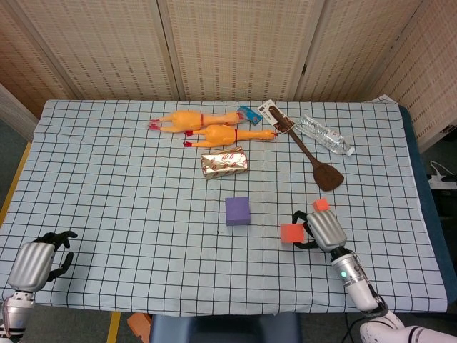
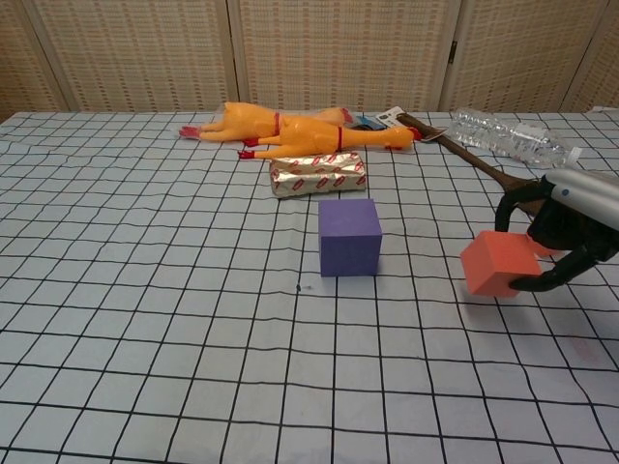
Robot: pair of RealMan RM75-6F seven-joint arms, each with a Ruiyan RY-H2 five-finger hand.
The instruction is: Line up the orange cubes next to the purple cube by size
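The purple cube stands near the middle of the checked cloth. My right hand holds the larger orange cube a short way to the purple cube's right, raised slightly off the cloth. The small orange cube lies just beyond that hand; in the chest view the hand hides most of it. My left hand rests at the near left corner of the table, fingers curled with nothing in them.
Two rubber chickens, a foil-wrapped bar, a wooden spatula, a water bottle and a blue packet lie along the far half of the table.
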